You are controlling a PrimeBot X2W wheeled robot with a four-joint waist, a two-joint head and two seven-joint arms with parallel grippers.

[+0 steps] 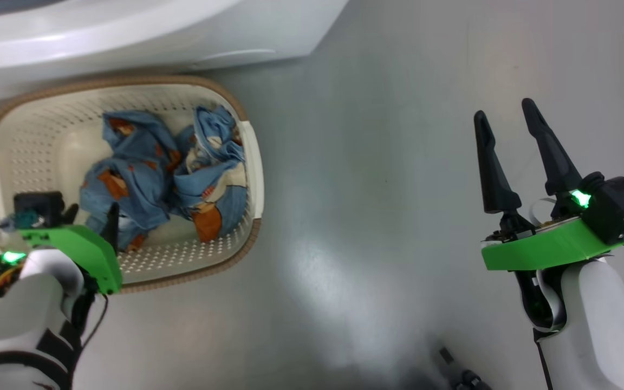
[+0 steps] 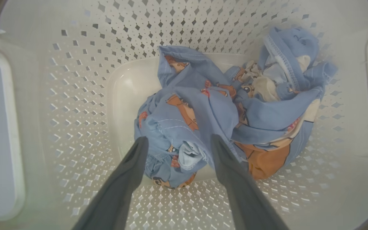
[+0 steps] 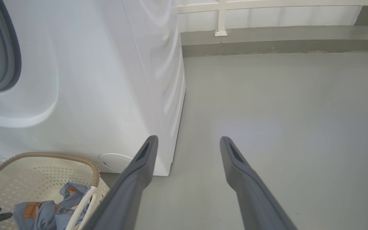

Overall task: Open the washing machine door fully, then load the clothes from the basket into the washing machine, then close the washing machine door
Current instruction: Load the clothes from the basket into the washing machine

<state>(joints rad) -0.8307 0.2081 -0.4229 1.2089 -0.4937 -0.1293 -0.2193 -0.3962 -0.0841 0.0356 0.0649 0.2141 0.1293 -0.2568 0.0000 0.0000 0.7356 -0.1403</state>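
The cream basket (image 1: 252, 162) with a brown rim stands on the floor against the white washing machine (image 1: 128, 32). Light-blue clothes (image 1: 160, 173) with orange bears lie bunched inside it. My left gripper (image 1: 92, 214) hangs open inside the basket at its near side. In the left wrist view its fingers (image 2: 133, 166) straddle the nearest bundle of clothes (image 2: 187, 127) without pinching it. My right gripper (image 1: 506, 116) is open over bare floor, well right of the basket. In the right wrist view the machine's grey seal (image 3: 10, 57) and part of the drum show; the door is out of view.
Grey floor (image 1: 377, 189) spreads to the right of the basket and the machine. In the right wrist view a low grey ledge (image 3: 283, 41) with a white railing runs along the far side. A round white service cap (image 3: 113, 161) sits low on the machine's front.
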